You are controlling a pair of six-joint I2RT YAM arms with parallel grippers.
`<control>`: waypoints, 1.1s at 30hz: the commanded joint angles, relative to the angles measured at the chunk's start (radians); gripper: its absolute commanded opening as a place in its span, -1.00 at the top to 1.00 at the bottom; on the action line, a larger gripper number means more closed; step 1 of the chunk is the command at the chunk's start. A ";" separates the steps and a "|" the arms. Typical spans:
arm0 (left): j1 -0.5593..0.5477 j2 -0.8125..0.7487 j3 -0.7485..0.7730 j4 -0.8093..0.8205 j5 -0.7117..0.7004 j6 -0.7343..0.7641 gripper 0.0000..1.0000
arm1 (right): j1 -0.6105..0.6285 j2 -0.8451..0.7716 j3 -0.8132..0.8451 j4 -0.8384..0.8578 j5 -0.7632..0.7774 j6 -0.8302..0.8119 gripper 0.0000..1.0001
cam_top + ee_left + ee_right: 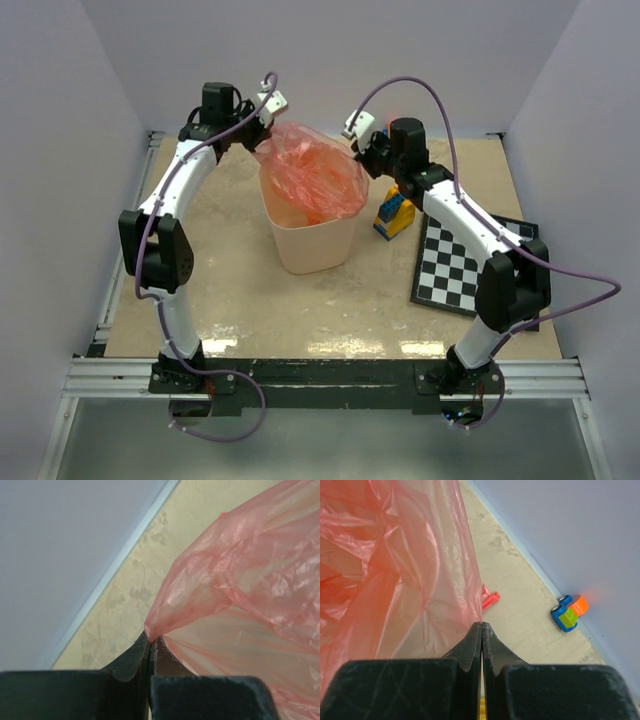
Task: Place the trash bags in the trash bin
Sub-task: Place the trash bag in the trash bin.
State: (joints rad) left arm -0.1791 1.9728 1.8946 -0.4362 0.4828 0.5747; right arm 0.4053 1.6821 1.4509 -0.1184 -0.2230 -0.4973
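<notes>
A crinkly red trash bag [312, 178] hangs spread over the mouth of the cream trash bin [312, 245], mid-table. My left gripper [263, 146] is shut on the bag's left edge, and the pinched corner shows at its tips [151, 639] with the bag [240, 580] fanning out to the right. On the opposite side my right gripper [362, 152] is shut on the bag's other edge [482, 625], the bag [395, 570] filling the left of that view. A small solid red object lies on the table just beyond the right fingertips.
A yellow-and-blue toy block [395, 213] stands right of the bin, under the right arm. A black-and-white checkerboard [470, 265] lies at the right. A blue, green and orange toy car [568, 612] sits by the back wall. Walls close in the table on three sides.
</notes>
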 commanded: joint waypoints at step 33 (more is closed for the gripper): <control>0.089 -0.707 -0.571 -0.081 0.260 0.524 -0.51 | -0.060 -0.431 0.000 -0.352 -0.482 -0.159 -0.26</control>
State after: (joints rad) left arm -0.0093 1.2533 1.3617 -0.6838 0.7319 0.9695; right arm 0.3065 1.2266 1.4220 -0.3622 -0.4988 -0.5415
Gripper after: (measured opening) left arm 0.752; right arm 0.621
